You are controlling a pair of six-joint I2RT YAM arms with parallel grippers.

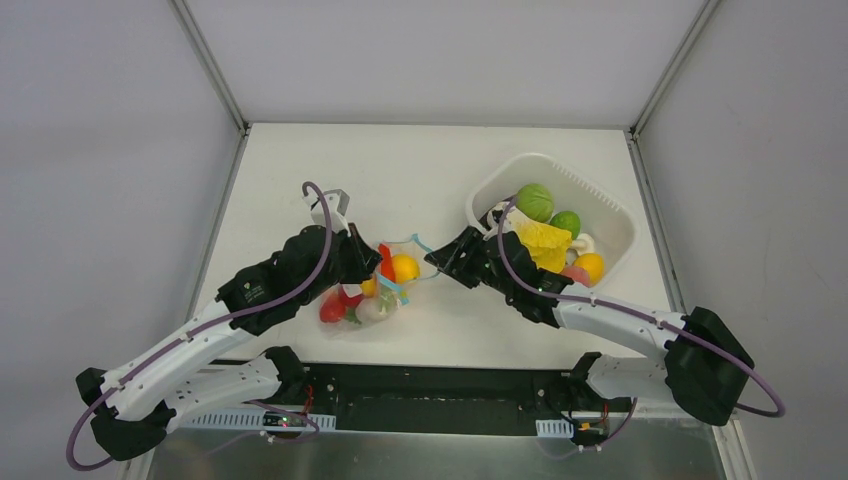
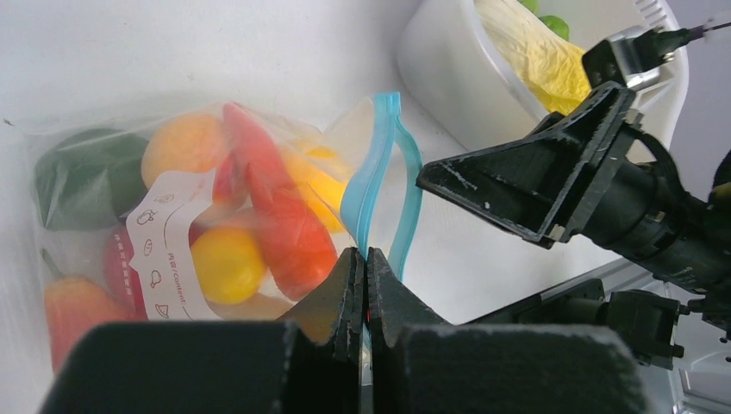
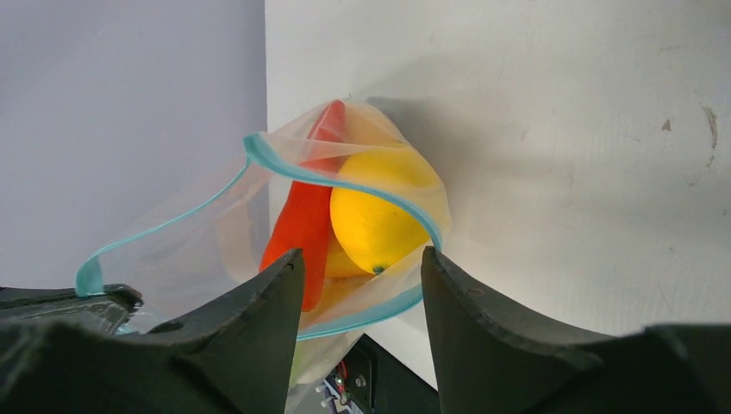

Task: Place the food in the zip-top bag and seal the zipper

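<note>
Left hand (image 2: 365, 259) pinches the zipper (image 2: 360, 203) of the seemingly limp, slippery zip-top bag (image 2: 164, 216); right hand (image 3: 360, 259) stands wide, empty. Best hold: probably the stiffer zipper strip.

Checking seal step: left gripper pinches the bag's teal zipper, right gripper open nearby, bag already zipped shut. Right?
Not zipped: the right wrist view shows the zipper strips parted and the zip-top bag gaping. The left gripper does pinch the zipper; the right gripper is open nearby.

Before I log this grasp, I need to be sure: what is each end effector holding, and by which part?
Left end effector: shut on the zip-top bag, pinching its teal zipper edge. Right end effector: open, holding nothing.
</note>
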